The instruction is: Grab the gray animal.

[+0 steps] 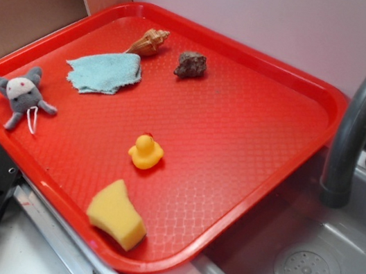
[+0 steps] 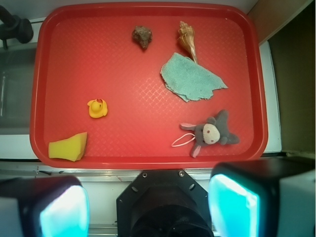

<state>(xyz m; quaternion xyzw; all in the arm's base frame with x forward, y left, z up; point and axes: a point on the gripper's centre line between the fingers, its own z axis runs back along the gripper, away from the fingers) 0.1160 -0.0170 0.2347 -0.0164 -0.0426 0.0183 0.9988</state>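
Pre-grasp, nothing held: in the wrist view my gripper (image 2: 148, 207) hangs above the tray's (image 2: 148, 160) near rim, fingers (image 2: 64, 210) spread wide and empty. Left to right there: sponge (image 2: 68, 146) lower left, duck (image 2: 98, 108), then the gray animal (image 2: 211, 132) at lower right, lying flat, string loop trailing left. Next: shift right, descend over its body, close.

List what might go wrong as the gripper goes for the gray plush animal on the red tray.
1. The gray plush animal lies close to the red tray rim, so a descending finger may strike the raised edge.
2. Its white string loop trails loose; closing on it alone could let the toy slip.
3. The blue cloth sits just beyond it, and an overshoot could snag that instead.
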